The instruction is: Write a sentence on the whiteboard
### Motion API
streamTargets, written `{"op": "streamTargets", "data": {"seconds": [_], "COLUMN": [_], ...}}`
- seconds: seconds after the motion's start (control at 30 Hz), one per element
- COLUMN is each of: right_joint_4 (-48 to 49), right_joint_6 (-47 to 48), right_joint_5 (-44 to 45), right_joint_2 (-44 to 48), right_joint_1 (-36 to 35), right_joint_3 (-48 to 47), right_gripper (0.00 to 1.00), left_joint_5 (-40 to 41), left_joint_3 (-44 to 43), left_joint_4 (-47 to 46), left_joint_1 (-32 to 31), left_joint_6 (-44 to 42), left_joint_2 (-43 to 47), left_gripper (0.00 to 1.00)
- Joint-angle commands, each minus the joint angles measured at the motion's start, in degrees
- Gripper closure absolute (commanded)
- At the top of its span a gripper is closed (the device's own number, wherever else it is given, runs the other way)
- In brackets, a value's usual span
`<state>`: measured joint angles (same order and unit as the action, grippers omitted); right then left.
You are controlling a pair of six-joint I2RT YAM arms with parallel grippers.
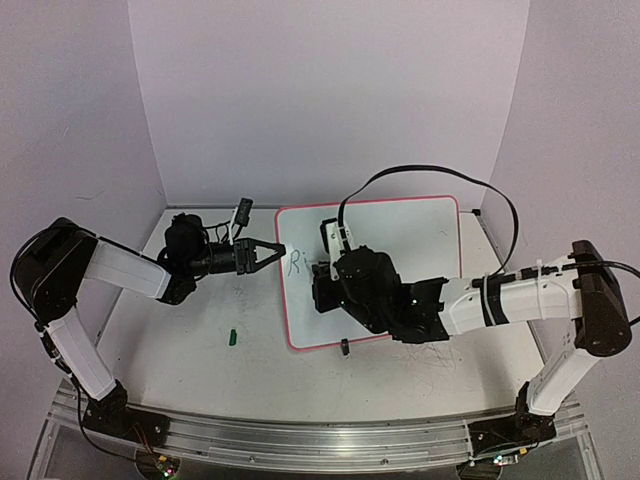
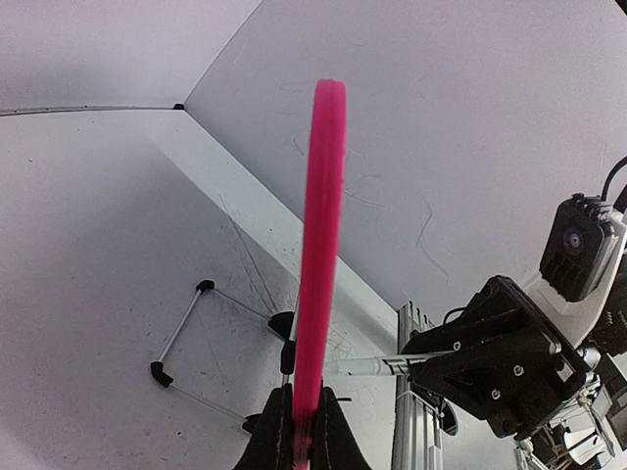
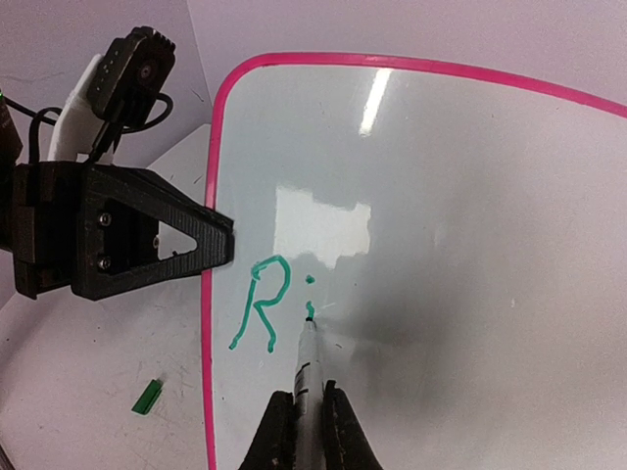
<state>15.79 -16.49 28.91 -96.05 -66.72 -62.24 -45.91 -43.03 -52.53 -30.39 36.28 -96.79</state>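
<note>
top: overhead, far | wrists: close, facing whiteboard [image 3: 441, 196] | shared: whiteboard edge

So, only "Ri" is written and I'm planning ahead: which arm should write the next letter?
Right. The right gripper holds the marker, tip on the whiteboard at the "i"; the left gripper is shut on its pink frame.

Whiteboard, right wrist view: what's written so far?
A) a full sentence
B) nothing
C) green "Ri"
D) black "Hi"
C: the right wrist view shows a green Ri near the left edge of the whiteboard, with the tip of the marker at the i.
</note>
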Motion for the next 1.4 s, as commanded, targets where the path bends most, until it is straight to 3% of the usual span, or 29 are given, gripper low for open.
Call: {"op": "streamTargets", "data": {"seconds": [0.0, 0.8, 1.07, 1.37], "right_joint_4": [-1.0, -2.1, 0.5, 2.6], "right_joint_6": [-1.2, -3.7, -3.4, -3.2], "right_joint_5": [1.1, 1.0, -1.6, -2.3], "right_joint_2": [-0.2, -1.4, 6.2, 4.7], "right_joint_1": [-0.4, -1.6, -0.9, 0.2], "right_joint_3": [0.5, 0.7, 2.9, 3.1], "right_gripper": [1.00, 1.00, 1.00, 1.00], "left_joint_5": [-1.6, -1.5, -1.3, -1.3], "left_joint_3": [-0.7, 0.0, 0.3, 0.4], "left_joint_4": [-2.2, -1.9, -1.8, -1.7], "left_joint_1": [0.1, 0.1, 0.2, 0.1], "left_joint_6": [1.8, 1.7, 1.4, 1.5], "left_joint_2": [3.0, 3.9, 3.9, 4.2], "left_gripper": [1.00, 1.00, 1.00, 1.00]}}
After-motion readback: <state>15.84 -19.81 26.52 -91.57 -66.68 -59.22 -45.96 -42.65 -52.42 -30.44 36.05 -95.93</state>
